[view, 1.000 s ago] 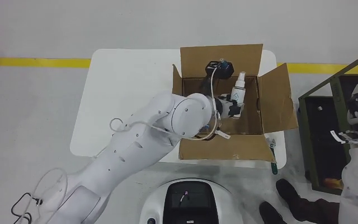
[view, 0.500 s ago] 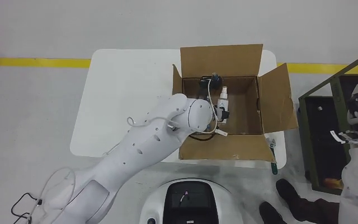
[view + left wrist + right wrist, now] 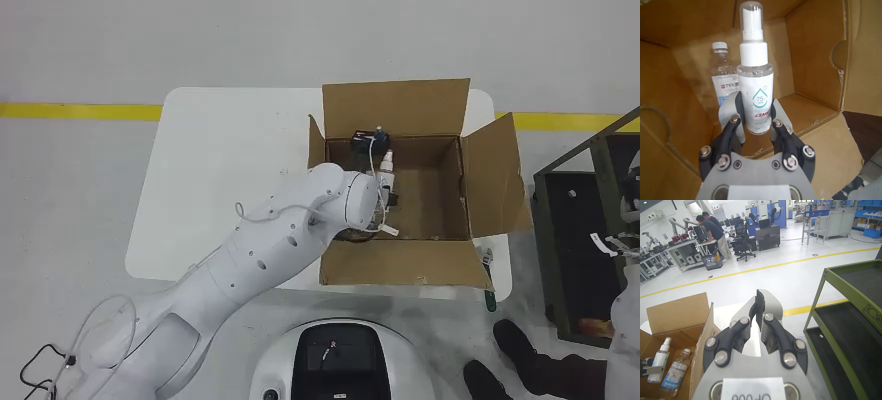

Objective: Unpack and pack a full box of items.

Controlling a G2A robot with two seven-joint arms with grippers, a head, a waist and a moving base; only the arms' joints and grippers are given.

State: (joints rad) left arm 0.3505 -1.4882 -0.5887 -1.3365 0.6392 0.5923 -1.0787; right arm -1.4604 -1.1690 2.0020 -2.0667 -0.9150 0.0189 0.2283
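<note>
While the left claw [image 3: 755, 104] pinches one spray bottle [image 3: 755, 79] inside the one open box [image 3: 395, 108] on the worktop [image 3: 230, 180], we count one capped bottle [image 3: 723, 73] just beside it; the right claw [image 3: 758, 308] sits pressed together near one green cart [image 3: 848, 306].

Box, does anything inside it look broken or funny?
The cardboard box has ragged, torn edges by its handle cut-out and floor seam. The spray bottle in the left tool and the clear bottle beside it look intact.
</note>
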